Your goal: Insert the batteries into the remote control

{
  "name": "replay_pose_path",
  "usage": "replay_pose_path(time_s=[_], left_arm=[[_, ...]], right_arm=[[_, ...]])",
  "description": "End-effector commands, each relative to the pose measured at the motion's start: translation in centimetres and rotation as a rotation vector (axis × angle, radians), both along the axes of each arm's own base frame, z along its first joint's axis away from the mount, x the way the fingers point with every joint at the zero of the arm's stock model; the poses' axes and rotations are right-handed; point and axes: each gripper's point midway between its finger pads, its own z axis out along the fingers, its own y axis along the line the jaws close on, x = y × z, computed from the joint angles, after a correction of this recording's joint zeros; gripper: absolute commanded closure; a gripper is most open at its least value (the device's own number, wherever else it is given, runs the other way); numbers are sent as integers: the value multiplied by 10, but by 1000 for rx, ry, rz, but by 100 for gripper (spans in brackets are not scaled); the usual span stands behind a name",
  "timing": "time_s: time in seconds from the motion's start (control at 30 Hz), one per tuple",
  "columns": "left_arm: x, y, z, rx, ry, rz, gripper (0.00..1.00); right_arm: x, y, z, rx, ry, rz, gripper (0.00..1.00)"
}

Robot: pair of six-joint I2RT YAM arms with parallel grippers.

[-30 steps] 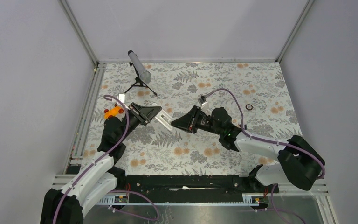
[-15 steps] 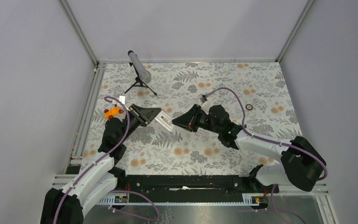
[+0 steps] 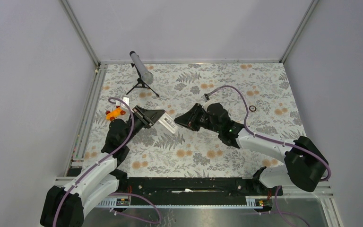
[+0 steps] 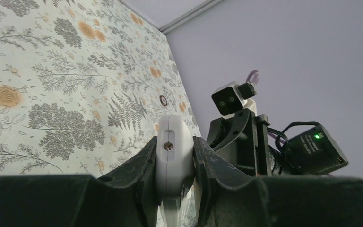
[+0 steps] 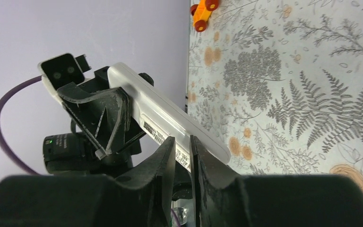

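Left tool (image 4: 174,144) had the remote control (image 3: 169,124) clamped by its front and back; right tool (image 5: 183,144), set narrow, sat at its free end, and anything pinched couldn't be told.

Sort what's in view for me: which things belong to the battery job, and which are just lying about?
Job: remote control, clamped in the left gripper; right gripper close to its free end. No batteries visible.
Lying about: orange toy car, grey tube on tripod, black ring.

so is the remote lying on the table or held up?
Held up: the left gripper is clamped on the remote control, clear of the table.
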Motion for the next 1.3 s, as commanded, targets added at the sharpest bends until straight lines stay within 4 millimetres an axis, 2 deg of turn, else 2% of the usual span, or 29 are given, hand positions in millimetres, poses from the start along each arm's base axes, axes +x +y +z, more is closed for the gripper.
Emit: replay_pose_path(time_s=[0.0,0.17,0.4,0.67,1.27], left_arm=[[14,7,33,-16,-122,98,100],[25,9,29,11,-113,147,100],[31,7,25,32,-104,149,100],[38,7,22,54,-106,166,100],[37,1,25,40,-111,136,100]], right_arm=[[9,-1,-8,-111,-25,-51,74],[14,1,-9,-129,-30,-63,64],[19,3,-5,-127,-37,-78,80],[20,6,-6,-140,-21,-68,80],[23,22,-26,-132,56,-45,76]])
